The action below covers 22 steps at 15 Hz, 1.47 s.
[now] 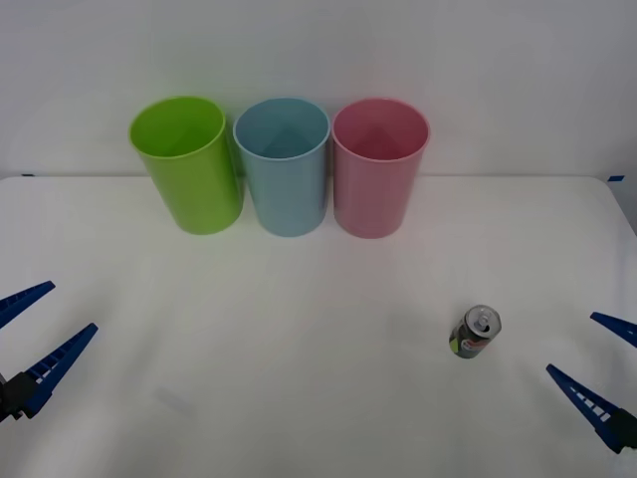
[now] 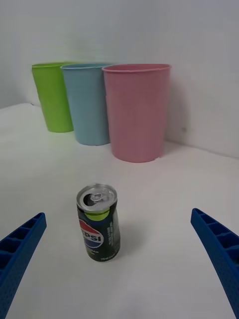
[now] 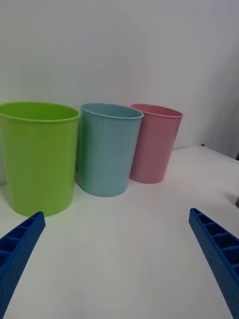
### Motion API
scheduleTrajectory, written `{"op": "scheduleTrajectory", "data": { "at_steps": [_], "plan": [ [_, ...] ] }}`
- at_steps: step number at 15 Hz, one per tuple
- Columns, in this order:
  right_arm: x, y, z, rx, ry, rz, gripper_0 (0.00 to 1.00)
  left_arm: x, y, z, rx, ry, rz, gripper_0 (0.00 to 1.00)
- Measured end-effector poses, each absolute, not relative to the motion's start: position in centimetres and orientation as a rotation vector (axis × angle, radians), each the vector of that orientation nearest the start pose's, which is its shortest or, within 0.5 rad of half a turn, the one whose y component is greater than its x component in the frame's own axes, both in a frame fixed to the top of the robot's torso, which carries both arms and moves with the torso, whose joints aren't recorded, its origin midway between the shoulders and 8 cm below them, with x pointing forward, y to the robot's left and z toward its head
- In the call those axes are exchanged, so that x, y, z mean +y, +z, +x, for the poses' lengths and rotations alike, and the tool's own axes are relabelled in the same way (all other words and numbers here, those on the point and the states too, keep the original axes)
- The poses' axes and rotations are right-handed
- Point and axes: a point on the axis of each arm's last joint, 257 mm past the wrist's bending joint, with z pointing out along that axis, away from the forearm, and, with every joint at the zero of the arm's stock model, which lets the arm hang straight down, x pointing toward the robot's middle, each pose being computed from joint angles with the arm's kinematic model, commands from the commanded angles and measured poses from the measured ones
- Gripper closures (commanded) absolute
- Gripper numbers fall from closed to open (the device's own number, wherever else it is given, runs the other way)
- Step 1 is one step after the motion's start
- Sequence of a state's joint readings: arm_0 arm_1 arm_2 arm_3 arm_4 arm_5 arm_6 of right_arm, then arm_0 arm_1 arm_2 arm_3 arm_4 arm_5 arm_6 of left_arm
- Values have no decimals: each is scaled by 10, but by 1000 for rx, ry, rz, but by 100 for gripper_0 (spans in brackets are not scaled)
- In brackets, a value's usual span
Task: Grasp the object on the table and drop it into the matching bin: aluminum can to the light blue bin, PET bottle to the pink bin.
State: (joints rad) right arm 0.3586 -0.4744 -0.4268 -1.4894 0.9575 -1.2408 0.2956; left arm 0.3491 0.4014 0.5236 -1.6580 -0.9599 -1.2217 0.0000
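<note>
So there's one can [image 1: 475,333] on the table [image 1: 299,398], and three bins lined up at the far edge, around 12 o'clock from the middle of the table. Counting across the front view: one green bin [image 1: 187,164] at about 11 o'clock, one blue bin [image 1: 285,165] in the middle, one pink bin [image 1: 378,166] at about 1 o'clock. All three stand upright, rims up, packed so close their sides look like they touch or nearly do.

The can is standing upright too, silver top with the pull tab facing up, dark body with a red-white-blue logo and a green-yellow patch near the top. It sits at roughly 4 o'clock from the table's middle, well apart from the bins, with the pink one being the nearest of the three.

Two grippers, one at the left edge and one at the right edge of the front view. The right gripper [image 1: 590,361] is at about 4 o'clock, just beside the can on its outer side, blue fingers spread wide apart and holding nothing. From its wrist camera the can [image 2: 98,221] stands between and ahead of the two fingers [image 2: 218,249], not touching either, with the pink bin [image 2: 136,110] right behind it.

The left gripper [image 1: 40,324] is over at about 8 o'clock, well away from the can, fingers also wide apart and empty. Its wrist camera looks at the green bin [image 3: 39,155], blue bin [image 3: 107,148] and pink bin [image 3: 154,142] in a row.
</note>
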Motion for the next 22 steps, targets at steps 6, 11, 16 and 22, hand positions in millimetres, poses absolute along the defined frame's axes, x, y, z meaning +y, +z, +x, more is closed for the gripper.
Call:
{"op": "scheduleTrajectory", "data": {
  "at_steps": [6, 11, 16, 22],
  "plan": [
    [-323, -268, 332, 1520, 504, -642, 0, 330, -169, 342, 1441, -567, 465, 0],
    [-310, -291, 345, 1540, 548, -626, 0, 330, -169, 342, 1441, -567, 465, 0],
    [-295, -310, 363, 1563, 540, -609, 0, 330, -169, 342, 1441, -567, 465, 0],
    [-272, -318, 382, 1562, 523, -598, 0, 330, -169, 342, 1441, -567, 465, 0]
  ]
}}
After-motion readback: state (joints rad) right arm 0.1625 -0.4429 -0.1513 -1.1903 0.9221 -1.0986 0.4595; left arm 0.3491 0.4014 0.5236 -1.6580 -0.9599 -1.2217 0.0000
